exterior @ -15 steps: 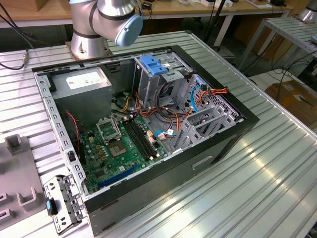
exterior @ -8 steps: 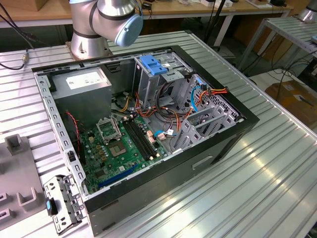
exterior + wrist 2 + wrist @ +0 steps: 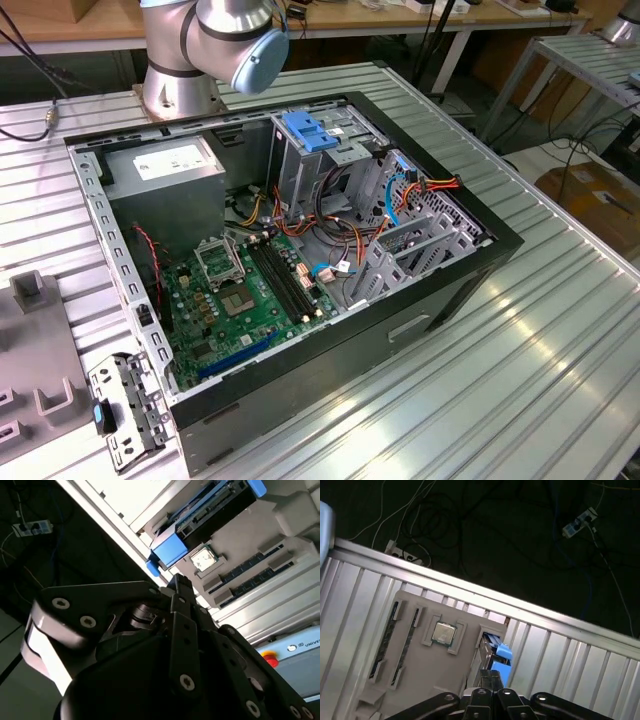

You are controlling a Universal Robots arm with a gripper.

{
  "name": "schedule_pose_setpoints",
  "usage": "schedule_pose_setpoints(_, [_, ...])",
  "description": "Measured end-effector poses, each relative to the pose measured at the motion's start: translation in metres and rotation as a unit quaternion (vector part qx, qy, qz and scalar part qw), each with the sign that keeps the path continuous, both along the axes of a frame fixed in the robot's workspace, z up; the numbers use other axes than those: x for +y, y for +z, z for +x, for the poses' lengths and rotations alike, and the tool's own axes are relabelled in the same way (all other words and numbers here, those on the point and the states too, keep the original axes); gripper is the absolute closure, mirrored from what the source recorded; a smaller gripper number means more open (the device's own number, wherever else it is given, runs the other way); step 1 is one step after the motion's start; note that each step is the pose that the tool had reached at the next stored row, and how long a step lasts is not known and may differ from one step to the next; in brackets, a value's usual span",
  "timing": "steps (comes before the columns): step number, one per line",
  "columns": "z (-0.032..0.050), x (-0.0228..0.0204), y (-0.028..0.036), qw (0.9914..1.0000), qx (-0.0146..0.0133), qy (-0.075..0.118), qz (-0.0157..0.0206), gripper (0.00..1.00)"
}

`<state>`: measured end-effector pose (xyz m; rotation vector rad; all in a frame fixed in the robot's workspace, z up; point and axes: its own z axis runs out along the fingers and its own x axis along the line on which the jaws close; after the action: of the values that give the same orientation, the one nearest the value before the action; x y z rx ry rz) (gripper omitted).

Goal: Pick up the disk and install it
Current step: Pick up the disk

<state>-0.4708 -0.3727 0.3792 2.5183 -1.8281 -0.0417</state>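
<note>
Currently, I see the black metal two-finger gripper [image 3: 490, 675] hanging over a pale grey moulded parts tray [image 3: 445, 672] that lies on the ribbed aluminium table [image 3: 560, 665]. In the first wrist view its two slim fingers [image 3: 486, 681] are pressed flat together with no gap between them, and nothing is clamped in them. In the second wrist view the gripper [image 3: 180, 582] shows from the side as one dark bar rising from a bolted black linkage.

The disk [image 3: 489, 639] – a flat dark grey hard drive framed by a bright blue plastic carrier rail – stands on edge in a slot of the tray, close to the tray's rim. The fingertips line up with the blue end of the carrier; I cannot tell whether they touch it. The second wrist view shows the disk [image 3: 205, 511] lengthwise.

Just beside the disk's slot, a square silver processor chip [image 3: 443, 633] rests in its own recess, and past it two long dark memory sticks [image 3: 384, 642] lie in parallel grooves.

In the exterior view, an open black desktop computer case [image 3: 300, 390] lies on its side on the table. Inside are a green motherboard [image 3: 240, 300] and a tall metal drive cage [image 3: 300, 175] topped by a blue plastic tab [image 3: 308, 130]. The silver arm base [image 3: 180, 60] stands behind the case.
</note>
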Motion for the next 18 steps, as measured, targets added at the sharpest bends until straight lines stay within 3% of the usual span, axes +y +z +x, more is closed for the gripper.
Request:
schedule_pose_setpoints(3, [0.0,0.0,-0.0019,0.99981,-0.0001,-0.019,0.0,0.89])
schedule_pose_setpoints(5, [0.0,0.0,-0.0046,0.99909,-0.0001,-0.043,0.0,0.89])
schedule_pose_setpoints(6, [0.0001,0.0,-0.0057,0.99897,-0.0001,-0.045,0.0005,0.89])
schedule_pose_setpoints(14, [0.0001,0.0,-0.0062,0.99897,0.0,-0.045,0.001,0.89])
schedule_pose_setpoints(15, [0.0001,0.0,-0.0062,0.99897,0.0,-0.045,0.001,0.82])
schedule_pose_setpoints(18, [0.0001,0.0,-0.0063,0.99897,0.0,-0.045,0.001,0.82])
